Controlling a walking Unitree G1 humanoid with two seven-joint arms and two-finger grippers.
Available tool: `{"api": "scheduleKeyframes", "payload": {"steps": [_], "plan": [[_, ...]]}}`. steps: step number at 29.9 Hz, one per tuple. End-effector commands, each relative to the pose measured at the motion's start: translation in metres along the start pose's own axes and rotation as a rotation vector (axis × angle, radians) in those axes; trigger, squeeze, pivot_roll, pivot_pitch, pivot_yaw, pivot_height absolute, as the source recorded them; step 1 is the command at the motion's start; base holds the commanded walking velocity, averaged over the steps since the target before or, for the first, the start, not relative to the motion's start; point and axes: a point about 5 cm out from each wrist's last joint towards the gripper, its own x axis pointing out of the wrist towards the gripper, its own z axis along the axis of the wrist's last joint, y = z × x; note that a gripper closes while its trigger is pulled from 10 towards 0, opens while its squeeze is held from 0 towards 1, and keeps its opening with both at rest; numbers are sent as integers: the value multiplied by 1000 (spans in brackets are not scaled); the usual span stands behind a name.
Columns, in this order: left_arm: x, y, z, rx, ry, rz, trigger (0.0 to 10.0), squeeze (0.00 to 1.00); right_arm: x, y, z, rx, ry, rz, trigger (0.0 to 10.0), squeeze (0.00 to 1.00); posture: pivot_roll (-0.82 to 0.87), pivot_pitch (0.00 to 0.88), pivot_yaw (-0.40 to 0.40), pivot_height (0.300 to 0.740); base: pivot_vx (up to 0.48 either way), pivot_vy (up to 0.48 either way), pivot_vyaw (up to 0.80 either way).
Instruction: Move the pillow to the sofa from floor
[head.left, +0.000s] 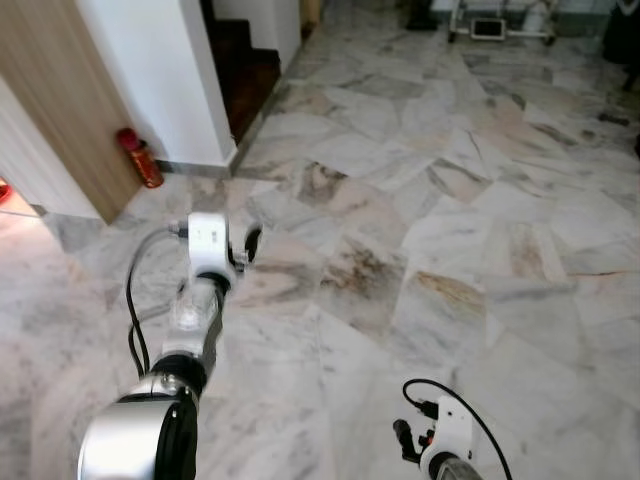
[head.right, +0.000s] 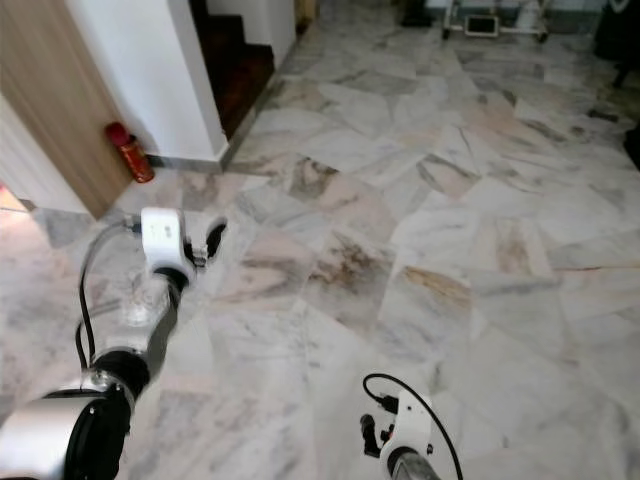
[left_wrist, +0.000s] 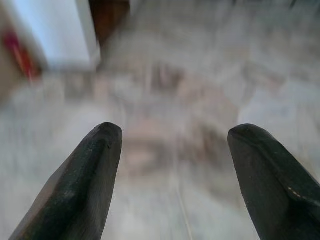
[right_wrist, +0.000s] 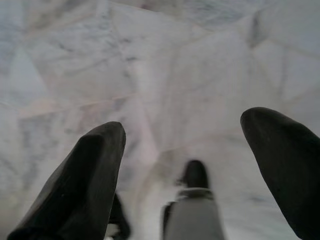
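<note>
**Marble hall by the stairs**

A pale marble floor (head.left: 420, 200) of irregular veined slabs spreads across the room. On the left stand a wood panel (head.left: 60, 100) and a white wall (head.left: 160, 70), a red fire extinguisher (head.left: 140, 158) between them. Dark stairs (head.left: 245, 70) rise behind the wall.

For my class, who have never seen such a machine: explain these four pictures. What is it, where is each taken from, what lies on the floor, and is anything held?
This is a humanoid robot with two silver arms. The two wide pictures come from cameras in its head, looking down at a marble floor. Its left arm reaches forward, ending in the left gripper; the right gripper hangs low. The other two pictures come from wrist cameras looking along each gripper's black fingers. Both grippers are open and hold nothing. A red fire extinguisher stands by the white wall, beside a dark stairway.
</note>
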Motion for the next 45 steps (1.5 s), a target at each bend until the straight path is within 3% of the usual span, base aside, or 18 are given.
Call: {"api": "scheduleKeyframes", "payload": {"steps": [1,6,9,12,13,16,20,32,45], "plan": [[1,6,3,14,4,6,10000,0,0,6,-3,7,10,12,10000,0,-2,101,8,740,0,0,0],[-18,10,-37,106,195,-31,10000,0,0,5,-3,12,8,9,10000,0,3,103,12,740,0,0,0],[-42,17,-72,139,348,-31,10000,0,0,4,-3,9,11,3,10000,0,3,104,12,740,0,0,0],[-72,24,-106,148,497,-11,10000,0,0,4,-5,7,19,4,10000,0,0,105,11,740,0,0,0],[-89,27,-121,135,557,8,10000,0,-1,3,-6,5,24,3,10000,0,0,106,10,740,0,0,0],[-96,27,-128,127,582,16,10000,0,-1,3,-7,2,27,1,10000,0,3,105,9,740,0,0,0],[-116,28,-146,98,678,48,10000,0,-2,2,-12,-9,57,14,10000,0,10,99,6,740,0,0,0],[-131,29,-157,79,739,65,10000,0,-5,-3,-20,-46,77,1,10000,0,10,74,0,740,0,0,0],[-148,26,-169,60,806,81,10000,0,-6,-2,-26,-88,102,11,10000,0,23,61,-6,740,0,0,773]]}}
